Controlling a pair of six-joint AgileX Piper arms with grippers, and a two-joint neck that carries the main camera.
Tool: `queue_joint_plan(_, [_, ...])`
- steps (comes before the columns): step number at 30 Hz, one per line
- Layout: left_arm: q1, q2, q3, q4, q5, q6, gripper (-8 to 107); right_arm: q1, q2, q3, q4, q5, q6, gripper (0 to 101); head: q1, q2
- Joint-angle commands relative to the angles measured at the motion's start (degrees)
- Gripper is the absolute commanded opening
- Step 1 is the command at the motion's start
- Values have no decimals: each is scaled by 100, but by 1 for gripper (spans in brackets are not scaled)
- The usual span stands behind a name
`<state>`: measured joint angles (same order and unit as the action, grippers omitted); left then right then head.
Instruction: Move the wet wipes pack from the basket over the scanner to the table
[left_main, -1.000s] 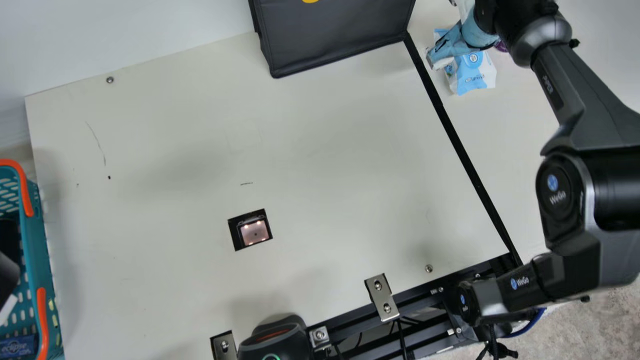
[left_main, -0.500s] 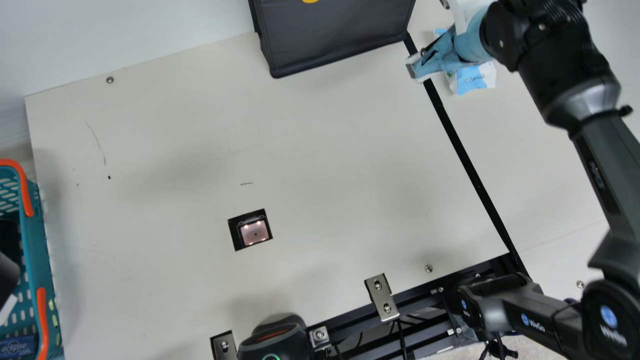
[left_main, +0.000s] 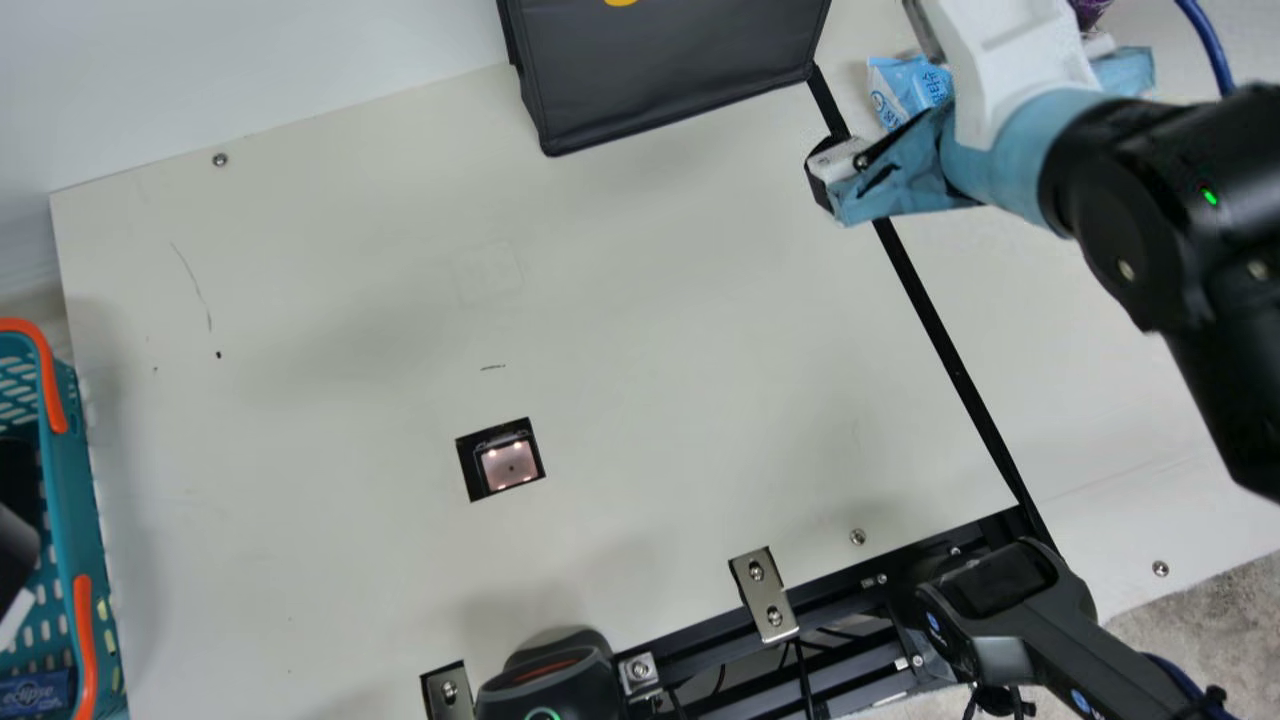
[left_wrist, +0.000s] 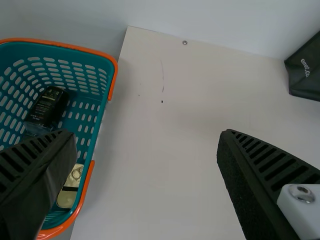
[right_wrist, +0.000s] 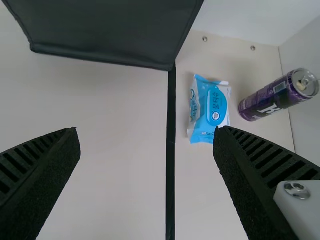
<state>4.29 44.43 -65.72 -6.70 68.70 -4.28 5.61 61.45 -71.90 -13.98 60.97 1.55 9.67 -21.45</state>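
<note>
Basket (left_main: 77, 510), teal with orange handles, at the left edge of the main view; a black bottle (left_wrist: 47, 106) lies inside. Left gripper (left_main: 14, 556), partly in view at the same edge; its jaws stand wide apart in the left wrist view, with nothing between them. Scanner (left_main: 508, 465), a lit window set in the cream table (left_main: 350, 300), left of centre and below mid-height. Black bag (left_main: 670, 75), top centre. Black strip (left_main: 940, 325), running from the bag's corner to the lower right. Wet wipes pack (left_main: 905, 90), upper right of the frame, on the table just beyond the strip, partly hidden by the right gripper (left_main: 960, 112), whose jaws are wide apart and empty. The pack is soft, light blue and white, with crimped ends; it lies flat, its blue oval flap facing up. Its long axis runs roughly parallel to the strip, the flap's round mark at the end farther from the bag. Purple can (left_main: 1090, 12), near the pack, top right.
</note>
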Motion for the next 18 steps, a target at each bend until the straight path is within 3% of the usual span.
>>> queue_joint_plan(1, [0, 0, 0, 0, 0, 0, 90, 0, 0, 0, 0, 0, 0, 95, -175, -13])
queue_joint_plan(3, [0, 0, 0, 0, 0, 0, 90, 130, -200, 0, -41, 58, 101, 95, -175, -13])
queue_joint_plan(9, [-590, -112, -322, 521, 80, 428, 90, -96, -845, 78, 461, 345, 15, 95, -175, 788])
queue_joint_plan(18, [-586, -113, -329, 512, 71, 428, 90, -443, -1747, 195, 1206, 786, -133, 95, -175, 1987])
